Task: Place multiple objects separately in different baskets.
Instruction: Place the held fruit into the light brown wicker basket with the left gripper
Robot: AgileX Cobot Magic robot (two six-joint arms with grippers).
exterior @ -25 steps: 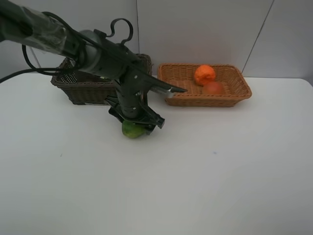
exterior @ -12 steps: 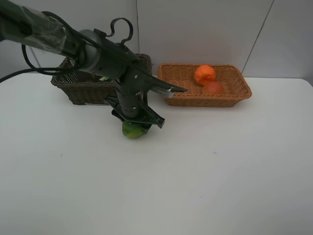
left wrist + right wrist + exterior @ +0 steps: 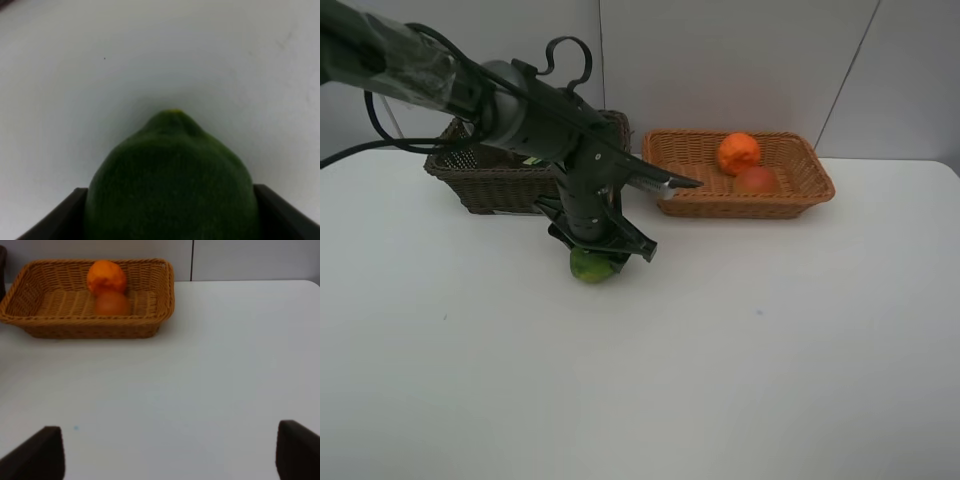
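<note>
Straddling the green oval fruit (image 3: 172, 185), the left tool (image 3: 597, 252) has one jaw pressed against each flank of it, the fruit resting on the white bench (image 3: 740, 360) directly beneath. Just behind that tool stands the dark brown wicker basket (image 3: 470, 175). Farther off to its side, the tan basket (image 3: 800, 190) holds an orange (image 3: 738, 152) touching a red-orange round fruit (image 3: 756, 180). The right tool (image 3: 167, 452) gapes wide over bare bench, gripping nothing.
</note>
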